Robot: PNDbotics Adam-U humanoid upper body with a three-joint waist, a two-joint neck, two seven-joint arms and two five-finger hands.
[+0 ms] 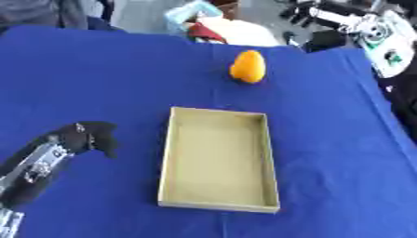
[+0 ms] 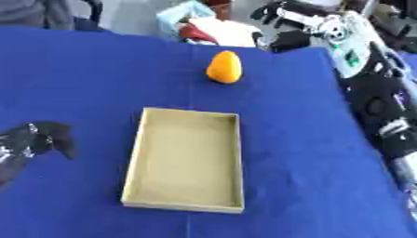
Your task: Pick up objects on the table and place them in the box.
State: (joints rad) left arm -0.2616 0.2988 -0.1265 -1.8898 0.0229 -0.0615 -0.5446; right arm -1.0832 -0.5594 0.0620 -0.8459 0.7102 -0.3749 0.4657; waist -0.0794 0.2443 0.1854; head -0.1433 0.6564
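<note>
An orange, egg-shaped object (image 1: 247, 66) stands on the blue table, beyond the box's far right corner. The shallow tan box (image 1: 172, 158) lies in the middle of the table with nothing inside it. My left hand (image 1: 88, 135) hovers at the lower left, a short way left of the box. Its black fingers hang relaxed and hold nothing. My right arm runs up the right edge of the right eye view. My right hand (image 2: 275, 13) is raised past the table's far right corner, well away from the orange object.
The blue cloth-covered table (image 1: 342, 139) ends at the far edge, and its right edge slants down the right side. Beyond the far edge lie a white bundle with red on it (image 1: 224, 31) and a light blue item (image 1: 189, 13).
</note>
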